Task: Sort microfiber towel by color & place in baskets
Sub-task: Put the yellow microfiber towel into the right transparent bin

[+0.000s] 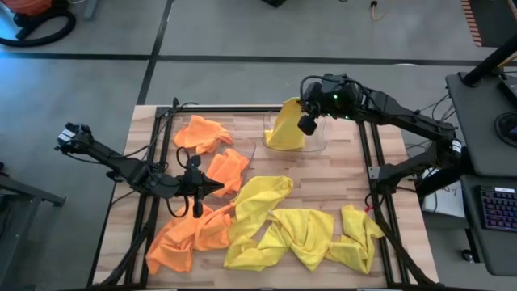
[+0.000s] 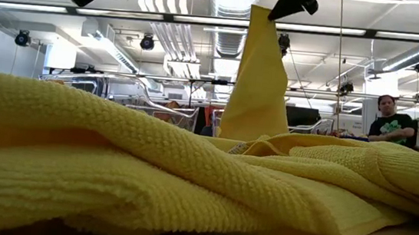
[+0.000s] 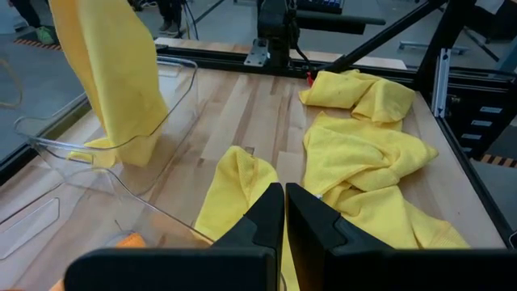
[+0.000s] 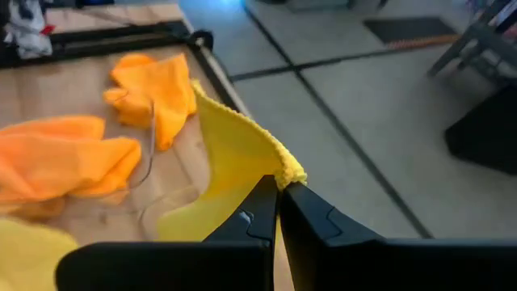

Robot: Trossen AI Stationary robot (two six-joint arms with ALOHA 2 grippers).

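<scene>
My right gripper (image 1: 307, 123) is shut on a yellow towel (image 1: 284, 128) above a clear basket (image 1: 321, 136) at the table's far middle. My left gripper (image 1: 216, 185) is shut and holds nothing. It hovers at the table's middle left, beside the orange towels (image 1: 227, 168). A second clear basket (image 3: 56, 212) stands left of the first. More orange towels lie at the far left (image 1: 201, 133) and the near left (image 1: 184, 236). Several yellow towels (image 1: 303, 230) lie crumpled over the near middle and right. My right gripper pinches the yellow towel's upper edge (image 4: 289, 172) between its two fingers, from above. The towel (image 2: 257, 83) hangs below the fingers as a long slack drape, and its lower end (image 3: 123, 147) rests inside the clear basket.
A black metal frame (image 1: 166, 137) runs round the table's edges. Bare wood (image 1: 323, 174) lies between the baskets and the yellow pile. A person (image 2: 391, 120) shows beyond the table in the low view.
</scene>
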